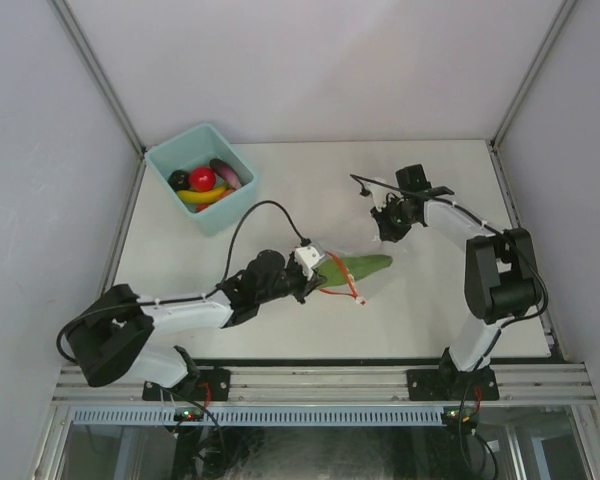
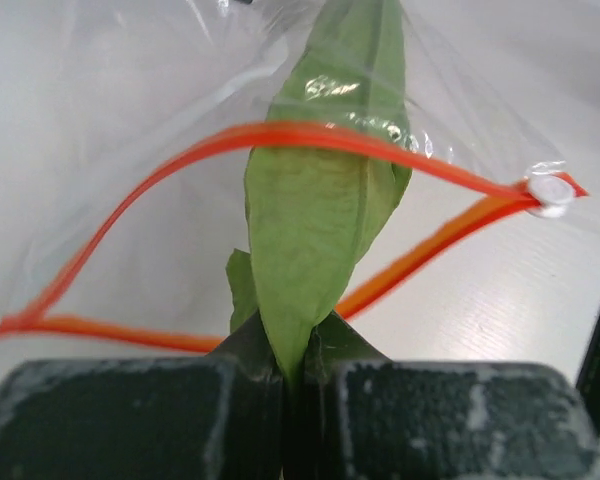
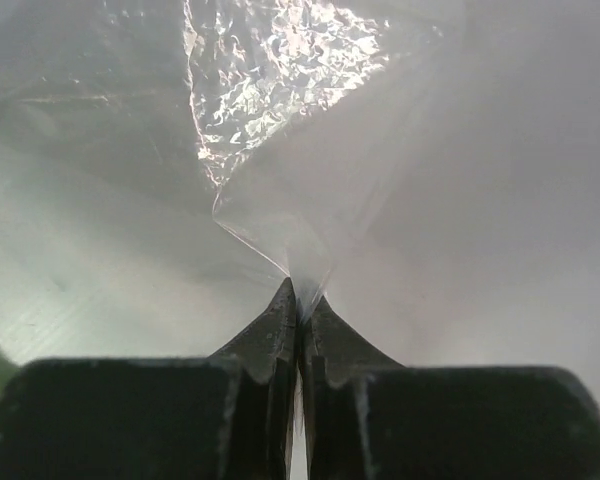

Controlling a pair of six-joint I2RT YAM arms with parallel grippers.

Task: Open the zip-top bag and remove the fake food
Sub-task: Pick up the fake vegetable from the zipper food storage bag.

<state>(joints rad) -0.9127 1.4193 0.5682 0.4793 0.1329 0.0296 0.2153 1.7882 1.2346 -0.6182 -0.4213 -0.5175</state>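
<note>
The zip-top bag (image 1: 352, 252) lies mid-table, clear and crinkly, with its orange-red zip strip (image 2: 280, 135) pulled apart into an open loop. A green leafy piece of fake food (image 2: 320, 190) sticks out through that mouth. My left gripper (image 2: 295, 350) is shut on one end of the leaf. At the bag's far end my right gripper (image 3: 300, 295) is shut on a pinch of the clear plastic (image 3: 280, 120). In the top view the left gripper (image 1: 318, 270) sits left of the leaf (image 1: 360, 267) and the right gripper (image 1: 386, 230) sits beyond it.
A light teal bin (image 1: 232, 205) stands at the back left and holds a red apple (image 1: 202, 178), a yellow banana (image 1: 202, 196), a purple eggplant (image 1: 226, 173) and a dark round piece (image 1: 179, 180). Grey walls close in the table on three sides.
</note>
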